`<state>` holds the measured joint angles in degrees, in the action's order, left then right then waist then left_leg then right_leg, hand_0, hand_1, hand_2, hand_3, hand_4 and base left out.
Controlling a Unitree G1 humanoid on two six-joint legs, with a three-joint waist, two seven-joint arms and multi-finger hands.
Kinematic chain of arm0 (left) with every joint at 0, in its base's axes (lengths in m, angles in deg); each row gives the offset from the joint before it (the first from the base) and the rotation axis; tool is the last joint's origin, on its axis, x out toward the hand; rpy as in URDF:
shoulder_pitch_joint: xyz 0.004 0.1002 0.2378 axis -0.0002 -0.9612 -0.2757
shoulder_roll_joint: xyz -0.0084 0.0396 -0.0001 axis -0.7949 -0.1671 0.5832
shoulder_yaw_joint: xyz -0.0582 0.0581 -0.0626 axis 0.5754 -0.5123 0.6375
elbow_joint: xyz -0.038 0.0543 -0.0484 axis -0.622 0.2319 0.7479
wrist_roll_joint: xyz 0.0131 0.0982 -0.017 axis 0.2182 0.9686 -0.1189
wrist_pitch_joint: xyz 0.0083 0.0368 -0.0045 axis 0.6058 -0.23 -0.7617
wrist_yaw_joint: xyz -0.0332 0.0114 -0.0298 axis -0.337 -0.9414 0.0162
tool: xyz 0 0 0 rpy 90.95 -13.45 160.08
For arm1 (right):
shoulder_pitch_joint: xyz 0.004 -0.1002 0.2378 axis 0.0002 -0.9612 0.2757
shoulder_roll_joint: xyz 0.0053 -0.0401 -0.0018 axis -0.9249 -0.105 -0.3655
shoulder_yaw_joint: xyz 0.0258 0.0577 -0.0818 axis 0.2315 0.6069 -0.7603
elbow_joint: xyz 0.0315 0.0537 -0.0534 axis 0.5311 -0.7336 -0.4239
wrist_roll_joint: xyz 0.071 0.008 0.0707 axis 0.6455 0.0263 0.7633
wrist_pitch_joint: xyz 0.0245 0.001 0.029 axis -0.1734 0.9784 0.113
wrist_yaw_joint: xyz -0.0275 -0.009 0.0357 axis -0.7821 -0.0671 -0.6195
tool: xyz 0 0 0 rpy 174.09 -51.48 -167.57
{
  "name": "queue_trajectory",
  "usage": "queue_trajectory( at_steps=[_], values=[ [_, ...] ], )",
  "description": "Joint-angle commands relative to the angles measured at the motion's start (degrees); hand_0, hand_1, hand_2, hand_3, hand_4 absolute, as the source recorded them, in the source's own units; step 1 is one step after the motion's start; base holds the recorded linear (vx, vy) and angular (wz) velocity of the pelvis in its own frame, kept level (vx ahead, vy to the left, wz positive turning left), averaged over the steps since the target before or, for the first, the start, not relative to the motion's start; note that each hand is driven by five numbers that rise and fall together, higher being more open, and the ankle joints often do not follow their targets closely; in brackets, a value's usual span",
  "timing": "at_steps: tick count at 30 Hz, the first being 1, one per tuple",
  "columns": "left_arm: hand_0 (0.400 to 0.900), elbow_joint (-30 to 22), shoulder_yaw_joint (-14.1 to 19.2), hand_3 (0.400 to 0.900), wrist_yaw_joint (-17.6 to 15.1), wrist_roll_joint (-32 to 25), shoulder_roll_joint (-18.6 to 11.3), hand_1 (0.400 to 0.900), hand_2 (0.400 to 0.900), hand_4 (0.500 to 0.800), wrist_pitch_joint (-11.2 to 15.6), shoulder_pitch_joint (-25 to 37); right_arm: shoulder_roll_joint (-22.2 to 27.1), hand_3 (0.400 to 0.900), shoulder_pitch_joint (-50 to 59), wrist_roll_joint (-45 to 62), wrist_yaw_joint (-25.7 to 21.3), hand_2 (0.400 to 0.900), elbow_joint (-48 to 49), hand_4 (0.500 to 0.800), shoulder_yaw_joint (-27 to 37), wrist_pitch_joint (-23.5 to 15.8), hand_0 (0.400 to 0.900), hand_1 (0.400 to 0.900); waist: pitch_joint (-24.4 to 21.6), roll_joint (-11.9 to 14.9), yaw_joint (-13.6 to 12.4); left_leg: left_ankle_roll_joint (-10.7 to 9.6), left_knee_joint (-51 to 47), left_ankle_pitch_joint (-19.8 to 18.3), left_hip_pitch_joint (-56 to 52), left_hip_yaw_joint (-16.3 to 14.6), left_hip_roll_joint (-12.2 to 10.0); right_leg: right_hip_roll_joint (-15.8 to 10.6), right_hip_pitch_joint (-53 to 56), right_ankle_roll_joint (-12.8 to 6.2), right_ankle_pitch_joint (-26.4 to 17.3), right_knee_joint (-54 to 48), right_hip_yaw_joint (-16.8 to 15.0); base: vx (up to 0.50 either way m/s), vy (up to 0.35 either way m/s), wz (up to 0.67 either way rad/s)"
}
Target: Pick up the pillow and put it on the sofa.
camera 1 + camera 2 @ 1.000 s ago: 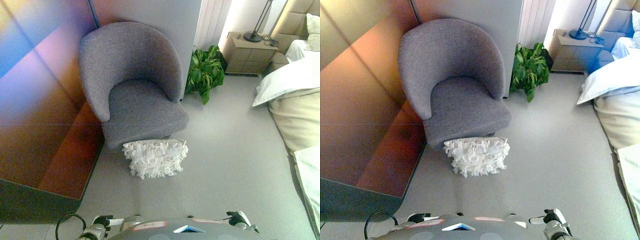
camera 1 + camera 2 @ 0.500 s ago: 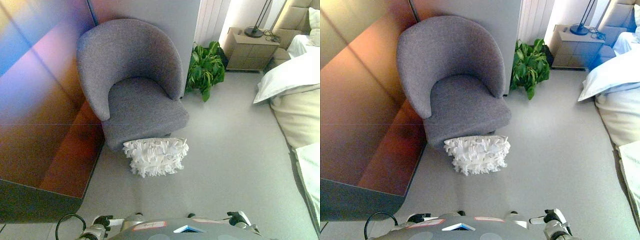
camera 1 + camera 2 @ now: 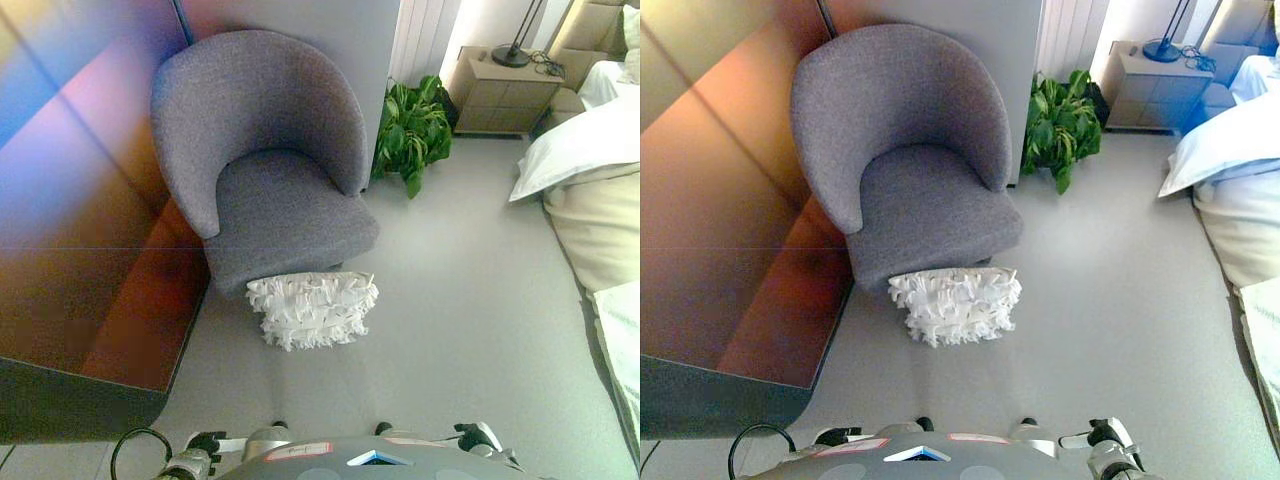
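While the white ruffled fabric pillow (image 3: 312, 310) lies on the pale grey floor (image 3: 460, 300), it leans against the front edge of the grey upholstered tub armchair (image 3: 265, 170), which stands in for the sofa of the task; the seat just behind the pillow is bare. Neither hand is near it. At the lower edge of the view, well short of the pillow, the left hand (image 3: 200, 452) shows black with a pale white part, on a silver wrist, and the right hand (image 3: 1105, 445) likewise; whether their fingers are straight or curled cannot be told from so little.

Beyond the armchair's right side stands a green leafy potted plant (image 3: 412, 130), and farther that way a beige bedside cabinet (image 3: 505, 88) with a dark lamp base on it. Well to the right of the armchair lies a bed with white and cream bedding (image 3: 590, 190). To the armchair's left runs a glossy reddish-brown panel (image 3: 80, 250).

As a judgement, the pick-up has not begun. The pillow's loose ruffles could give a false hold, so that fingers catching only the frills let the body sag or slip free on the lift. Its snug lean against the chair front could also make a reach push it under the seat edge rather than gather it.

No brand, label or writing can be read anywhere.
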<state>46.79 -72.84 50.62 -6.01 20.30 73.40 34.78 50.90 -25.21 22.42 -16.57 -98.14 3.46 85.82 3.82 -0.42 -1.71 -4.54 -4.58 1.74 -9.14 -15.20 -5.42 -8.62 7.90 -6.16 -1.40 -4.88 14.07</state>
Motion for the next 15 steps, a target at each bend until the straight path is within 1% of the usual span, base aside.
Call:
queue_trajectory(
  at_steps=[1, 4, 6, 7, 8, 9, 10, 12, 14, 15],
  values=[
    [0.9, 2.38, 0.9, 0.9, -0.71, 1.05, -2.27, 0.9, 0.9, 0.8, -0.83, 2.53, 1.81, 0.9, 4.18, 3.58, -1.54, 0.9, -2.14, 0.8, -1.88, 0.14, 0.9, 0.9, 0.88, 0.63, 0.65, 2.37, 0.06, -1.96, -0.08, 1.98, 1.23, 0.84, -1.7, 0.2, -1.37, 2.1, -1.49, 0.01, -0.149, -0.17],
    [0.9, 2.65, 0.81, 0.9, -1.1, 0.08, -2.26, 0.9, 0.9, 0.8, -1.03, 3.22, 2.18, 0.9, 4.74, 4.04, -1.04, 0.9, -1.91, 0.8, -1.76, -0.34, 0.9, 0.9, 1.76, 1.18, 1.09, 2.05, 3.74, -2.63, 1.26, 2.43, 0.65, 1.87, -2.85, 1.4, -0.63, 3.35, -2.58, -0.01, -0.173, -0.21],
    [0.9, 2.77, 1.02, 0.9, -1.59, -0.9, -1.97, 0.9, 0.9, 0.8, -0.76, 4.01, 2.74, 0.9, 5.31, 3.69, 0.03, 0.9, -1.58, 0.8, -1.61, -0.5, 0.9, 0.9, 2.9, 2.48, 1.23, 1.86, 13.07, -3.63, 4.37, 3.04, 0.48, 1.61, -4.37, 2.72, -0.28, 5.09, -2.51, -0.05, -0.175, -0.24],
    [0.9, 2.82, 1.23, 0.9, -1.7, -1.68, -1.84, 0.9, 0.9, 0.8, -0.29, 4.21, 3.22, 0.9, 5.49, 3.32, 0.49, 0.9, -1.33, 0.8, -1.58, -0.57, 0.9, 0.9, 3.77, 2.89, 1.08, 1.36, 19.7, -2.36, 6.81, 4.12, 0.02, 1.65, -4.85, 3.71, 0.08, 5.92, -2.23, -0.03, -0.149, -0.28],
    [0.9, 2.89, 1.36, 0.9, -1.54, -2.25, -1.8, 0.9, 0.9, 0.8, 0.1, 4.31, 3.54, 0.9, 5.61, 2.6, 0.77, 0.9, -1.12, 0.8, -1.65, -0.34, 0.9, 0.9, 4.15, 3.24, 0.93, 0.96, 23.35, -0.57, 9.0, 5.15, -0.08, 1.61, -5.37, 4.4, 0.23, 6.32, -2.03, 0.02, -0.134, -0.43],
    [0.9, 2.63, 1.42, 0.9, -1.51, -2.83, -1.33, 0.9, 0.9, 0.8, 0.31, 4.13, 4.05, 0.9, 5.55, 2.2, 0.92, 0.9, -0.61, 0.8, -2.24, 0.18, 0.9, 0.9, 5.45, 3.16, 0.02, -0.15, 27.15, 3.93, 13.53, 6.66, -0.74, 1.99, -4.96, 4.95, 0.38, 6.55, -2.39, 0.08, -0.073, -0.45],
    [0.9, 2.52, 1.47, 0.9, -1.51, -3.08, -0.91, 0.9, 0.9, 0.8, 0.46, 3.81, 4.38, 0.9, 5.53, 2.36, 1.12, 0.9, -0.69, 0.8, -2.42, 0.49, 0.9, 0.9, 6.19, 2.88, -0.51, -0.62, 26.88, 5.91, 16.0, 6.71, -1.71, 2.29, -4.48, 5.0, 0.72, 6.72, -2.93, 0.15, -0.022, -0.43],
    [0.9, 2.67, 1.64, 0.9, -1.31, -2.78, -0.45, 0.9, 0.9, 0.8, 0.31, 3.04, 4.8, 0.9, 5.67, 1.84, 1.71, 0.9, -1.67, 0.8, -1.86, -0.34, 0.9, 0.9, 7.02, 1.92, -1.47, -1.34, 21.55, 8.24, 17.04, 6.04, -3.92, 2.78, -2.96, 4.54, 1.8, 6.86, -3.58, 0.27, 0.075, -0.19],
    [0.9, 3.19, 1.93, 0.9, -1.3, -2.27, -0.28, 0.9, 0.9, 0.8, 0.43, 2.23, 4.99, 0.9, 5.91, 1.53, 2.53, 0.9, -1.62, 0.8, -1.75, -0.81, 0.9, 0.9, 7.36, 0.71, -2.58, -2.58, 14.31, 12.93, 17.77, 6.55, -5.92, 3.46, -0.85, 4.2, 2.96, 6.23, -3.85, 0.38, 0.133, -0.14],
    [0.9, 3.68, 2.2, 0.9, -1.29, -2.09, -0.16, 0.9, 0.9, 0.8, 0.54, 1.74, 5.04, 0.9, 5.93, 1.79, 2.89, 0.9, -1.22, 0.8, -2.01, -0.8, 0.9, 0.9, 7.52, 0.18, -3.41, -3.55, 9.66, 16.05, 18.71, 7.15, -7.16, 3.63, 0.79, 4.09, 3.73, 5.81, -4.1, 0.44, 0.148, -0.19]
  ],
)
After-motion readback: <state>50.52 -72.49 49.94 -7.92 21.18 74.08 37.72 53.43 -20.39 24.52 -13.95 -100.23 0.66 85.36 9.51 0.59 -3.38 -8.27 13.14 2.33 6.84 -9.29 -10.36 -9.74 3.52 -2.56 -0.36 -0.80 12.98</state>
